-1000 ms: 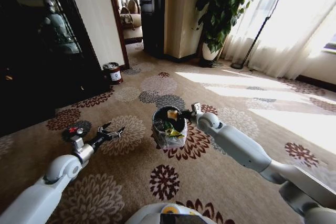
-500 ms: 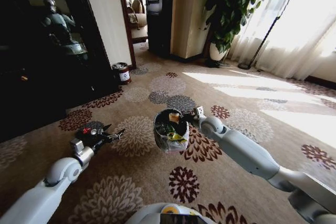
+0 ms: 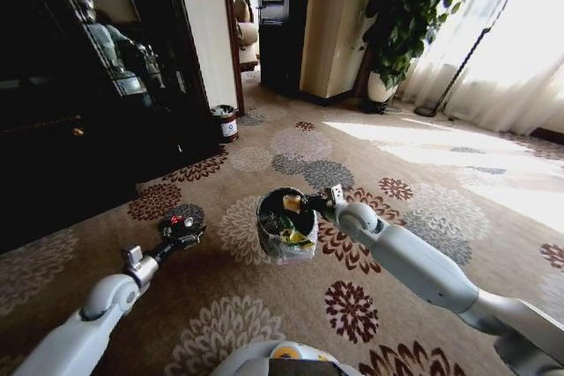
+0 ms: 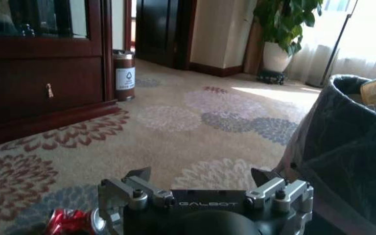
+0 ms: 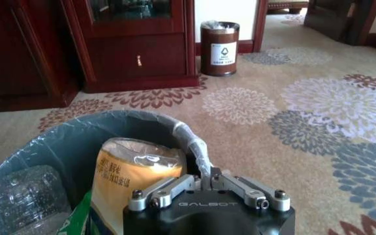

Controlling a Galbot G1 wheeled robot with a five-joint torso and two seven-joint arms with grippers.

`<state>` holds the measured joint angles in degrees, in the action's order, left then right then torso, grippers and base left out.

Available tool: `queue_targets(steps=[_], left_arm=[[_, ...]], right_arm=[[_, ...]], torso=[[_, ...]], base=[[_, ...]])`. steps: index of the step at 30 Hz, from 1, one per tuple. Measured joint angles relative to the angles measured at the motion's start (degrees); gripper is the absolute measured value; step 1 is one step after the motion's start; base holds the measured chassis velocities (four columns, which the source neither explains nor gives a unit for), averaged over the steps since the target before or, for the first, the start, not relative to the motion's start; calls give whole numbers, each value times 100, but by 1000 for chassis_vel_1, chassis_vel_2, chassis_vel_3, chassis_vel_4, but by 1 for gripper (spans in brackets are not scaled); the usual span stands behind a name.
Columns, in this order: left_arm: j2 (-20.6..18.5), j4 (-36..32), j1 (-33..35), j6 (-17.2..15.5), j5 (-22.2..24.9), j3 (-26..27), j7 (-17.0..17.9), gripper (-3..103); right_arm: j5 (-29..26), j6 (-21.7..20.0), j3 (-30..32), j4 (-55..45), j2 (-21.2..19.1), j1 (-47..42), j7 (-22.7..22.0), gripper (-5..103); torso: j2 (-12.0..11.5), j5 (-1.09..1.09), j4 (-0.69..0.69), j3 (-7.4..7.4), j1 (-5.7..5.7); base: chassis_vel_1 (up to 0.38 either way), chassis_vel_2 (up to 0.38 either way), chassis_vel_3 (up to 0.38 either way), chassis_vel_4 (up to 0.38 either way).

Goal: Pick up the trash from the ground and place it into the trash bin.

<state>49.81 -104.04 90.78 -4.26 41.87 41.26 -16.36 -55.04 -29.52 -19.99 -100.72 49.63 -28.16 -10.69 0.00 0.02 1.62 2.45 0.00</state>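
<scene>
Right hand is clamped on the near-right rim of the trash bin, its fingers pinched together over the bag-lined edge, as the right wrist view shows. That bin sits at the middle of the scene on the flowered carpet, or is perhaps held just off it; its contact with the floor cannot be made out. It already carries litter: a tan packet, a clear crumpled bottle and a green wrapper. To its left, the left hand reaches out low over the carpet with fingers spread wide and nothing between them. A crushed red can lies on the floor just beside that hand. The step in hand looks like bringing the bin along while lining up on the can. The next move calls for lowering the open left hand around the can squarely, since its dented side may slip. Far left, a small dark cylinder stands by the cabinet.
</scene>
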Motion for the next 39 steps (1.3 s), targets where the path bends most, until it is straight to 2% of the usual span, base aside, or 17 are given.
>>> queue_targets(steps=[3, 8, 10, 12, 13, 18, 21, 32, 35, 39], left_arm=[[68, -1, 122, 69, -61, 19, -27, 100], [208, -68, 238, 116, -201, 23, -43, 100], [290, -146, 245, 92, -285, -18, -16, 100], [317, -181, 244, 74, -316, -35, 11, 100], [343, -211, 239, 46, -347, -54, 53, 100], [391, -239, 212, -21, -411, -83, 97, 100], [404, -239, 204, -62, -445, -100, 109, 100], [489, -240, 79, 4, -600, -336, 304, 100], [526, -289, 13, -49, -667, -427, 343, 100], [575, -332, -139, -150, -761, -613, 408, 100]], right_arm=[[13, 0, 48, -69, -38, -83, 5, 2], [101, 15, 117, -133, -69, -256, 121, 2], [196, 50, 163, -135, -69, -338, 193, 2], [221, 66, 183, -135, -69, -367, 208, 2], [251, 84, 206, -127, -68, -406, 232, 2], [355, 122, 296, -80, -69, -494, 335, 2], [419, 148, 335, -54, -54, -559, 422, 2], [480, 223, 367, 268, 194, -520, 409, 2], [471, 220, 403, 282, 183, -533, 415, 2], [489, 209, 495, 320, 93, -557, 497, 2]], torso=[[0, -6, 0, -1, 0], [0, 3, 1, 0, 0], [0, -7, 0, -1, 0], [0, -5, 0, -1, 0], [0, 3, 1, -1, 0], [0, -6, 0, -1, 0], [0, 2, -2, -1, 0], [-1, -5, 2, 2, 2], [0, 2, 2, 2, 1], [0, 0, -3, -1, 1]], base=[[290, 276, -272, -290], [301, 294, -294, -297], [281, 289, -282, -281], [261, 261, -241, -279], [236, 261, -191, -245], [160, 225, -156, -208], [70, 239, -74, -252], [-16, 292, 17, -270], [-4, 118, 34, -89], [-5, -40, -6, 56]])
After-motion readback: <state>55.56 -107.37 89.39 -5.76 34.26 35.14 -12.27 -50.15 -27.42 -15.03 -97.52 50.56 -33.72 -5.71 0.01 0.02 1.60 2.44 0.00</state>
